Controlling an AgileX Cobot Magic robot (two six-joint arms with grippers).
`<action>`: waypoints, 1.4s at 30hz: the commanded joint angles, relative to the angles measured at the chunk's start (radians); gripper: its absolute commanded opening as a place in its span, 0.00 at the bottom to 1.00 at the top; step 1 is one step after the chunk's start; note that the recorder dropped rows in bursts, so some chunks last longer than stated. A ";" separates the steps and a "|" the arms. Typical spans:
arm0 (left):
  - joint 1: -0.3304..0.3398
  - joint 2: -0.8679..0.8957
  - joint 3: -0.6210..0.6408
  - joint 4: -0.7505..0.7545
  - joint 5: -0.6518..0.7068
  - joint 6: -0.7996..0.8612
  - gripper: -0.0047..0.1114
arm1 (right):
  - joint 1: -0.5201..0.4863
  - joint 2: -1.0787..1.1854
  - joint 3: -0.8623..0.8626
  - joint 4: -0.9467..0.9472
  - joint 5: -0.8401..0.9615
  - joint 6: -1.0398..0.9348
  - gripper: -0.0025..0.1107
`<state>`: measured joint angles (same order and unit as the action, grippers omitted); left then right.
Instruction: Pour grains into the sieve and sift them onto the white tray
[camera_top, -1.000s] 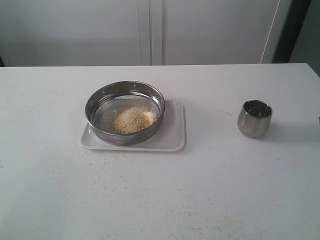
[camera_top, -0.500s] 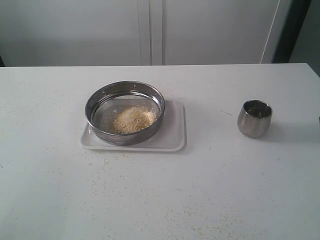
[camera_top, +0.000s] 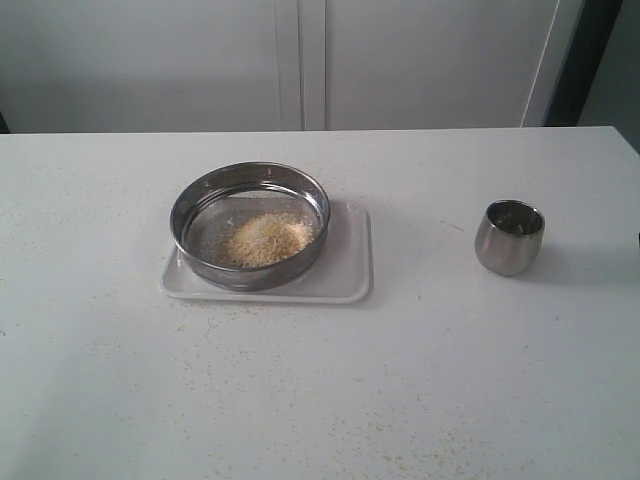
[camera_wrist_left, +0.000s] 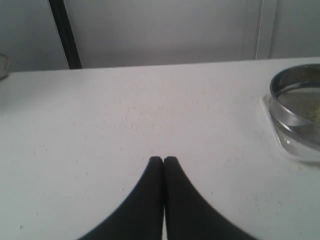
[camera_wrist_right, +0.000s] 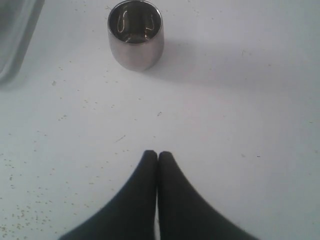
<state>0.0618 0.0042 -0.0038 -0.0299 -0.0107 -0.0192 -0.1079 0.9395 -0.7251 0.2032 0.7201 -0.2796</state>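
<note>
The round steel sieve (camera_top: 250, 225) rests on the white tray (camera_top: 350, 270), left of the table's middle. A heap of golden-yellow grains (camera_top: 267, 238) lies on its mesh. The sieve's rim (camera_wrist_left: 295, 100) and the tray's edge (camera_wrist_left: 292, 150) also show in the left wrist view. My left gripper (camera_wrist_left: 163, 160) is shut and holds nothing, over bare table well away from the sieve. My right gripper (camera_wrist_right: 158, 154) is also shut with nothing in it, some way from the small steel cup (camera_wrist_right: 135, 34). Neither arm shows in the exterior view.
The small steel cup (camera_top: 509, 237) stands upright on the right of the white table (camera_top: 400, 380). Stray grains (camera_wrist_right: 30, 210) speckle the tabletop near the front edge and around the tray. A pale wall with cabinet panels runs behind the table's far edge.
</note>
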 joint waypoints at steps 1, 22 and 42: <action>-0.005 -0.004 0.004 0.001 -0.049 -0.002 0.04 | -0.004 -0.004 0.004 0.003 -0.014 -0.011 0.02; -0.005 -0.004 0.004 0.001 -0.114 -0.011 0.04 | -0.004 -0.004 0.004 0.004 -0.015 -0.011 0.02; -0.005 0.151 -0.161 0.001 -0.122 0.000 0.04 | -0.004 -0.004 0.004 0.004 -0.017 -0.011 0.02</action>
<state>0.0618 0.1045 -0.1192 -0.0299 -0.1516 -0.0211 -0.1079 0.9395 -0.7251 0.2032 0.7083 -0.2796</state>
